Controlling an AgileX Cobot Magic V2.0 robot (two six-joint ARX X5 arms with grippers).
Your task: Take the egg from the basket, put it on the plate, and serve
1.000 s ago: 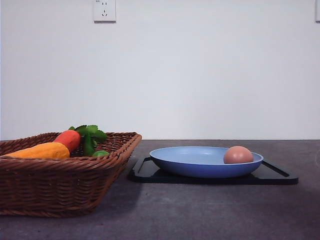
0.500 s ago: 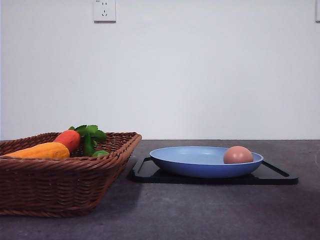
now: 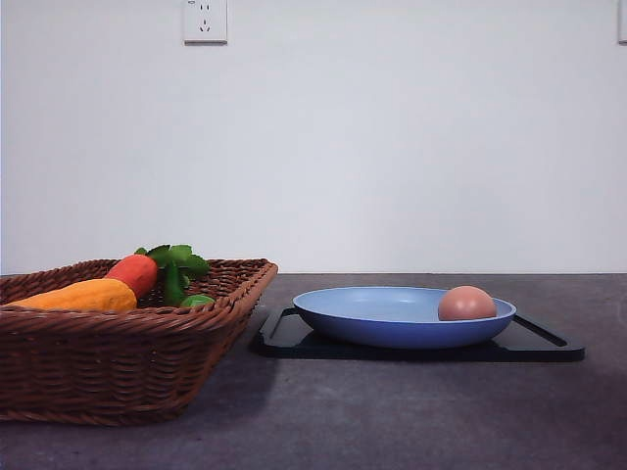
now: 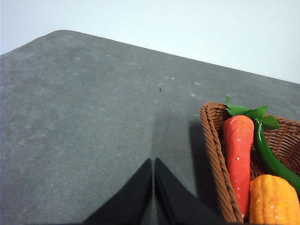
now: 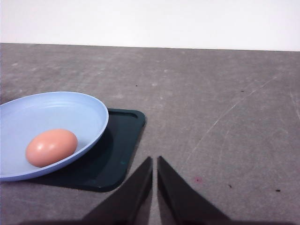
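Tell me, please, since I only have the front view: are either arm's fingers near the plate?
Observer: The right gripper hangs over bare table beside the tray, its fingers closed together and holding nothing.
Operator: Thank you. And the left one?
Observer: The left gripper is shut too, over bare table just outside the basket.
Operator: Where exactly does the egg sit?
Observer: The egg lies inside the plate, near its rim.
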